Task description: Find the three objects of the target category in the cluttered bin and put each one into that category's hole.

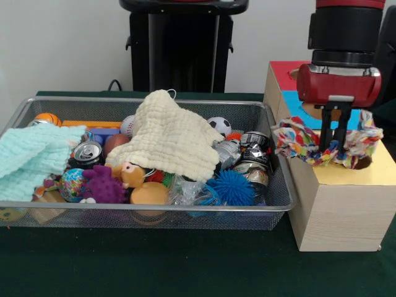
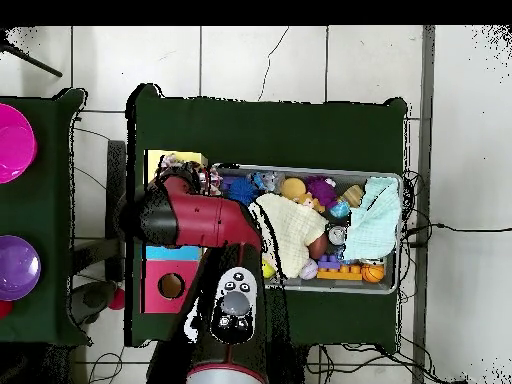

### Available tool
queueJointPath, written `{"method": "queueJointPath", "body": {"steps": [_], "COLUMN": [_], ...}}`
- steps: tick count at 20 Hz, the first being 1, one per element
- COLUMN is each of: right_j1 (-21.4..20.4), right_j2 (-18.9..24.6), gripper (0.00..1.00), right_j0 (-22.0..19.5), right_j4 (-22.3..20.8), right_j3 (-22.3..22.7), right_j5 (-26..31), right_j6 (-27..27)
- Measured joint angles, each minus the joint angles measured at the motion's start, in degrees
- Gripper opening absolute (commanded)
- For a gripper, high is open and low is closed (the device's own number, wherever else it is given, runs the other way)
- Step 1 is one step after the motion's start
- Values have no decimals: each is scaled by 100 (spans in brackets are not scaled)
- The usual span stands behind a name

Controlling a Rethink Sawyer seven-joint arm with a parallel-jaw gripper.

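Observation:
My gripper hangs over the yellow end of the wooden box, shut on a multicoloured rope toy. The rope drapes to both sides of the fingers and hangs in the air near a round hole in the yellow top. From above, the rope toy shows at the box's yellow end, while the red arm hides the gripper. The wire bin beside the box is full of clutter.
In the bin lie a cream cloth, a mint cloth, drink cans, a blue spiky ball, a purple spiky toy and a small soccer ball. The box's red section has another hole. Pink and purple bowls sit on a side table.

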Motion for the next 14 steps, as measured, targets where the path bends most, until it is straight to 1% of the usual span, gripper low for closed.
{"method": "queueJointPath", "body": {"steps": [8,14], "right_j1": [33,134], "right_j2": [-251,-476], "gripper": [0,0], "right_j0": [13,116], "right_j4": [-13,39], "right_j3": [-216,-406], "right_j5": [167,284], "right_j6": [0,0]}}
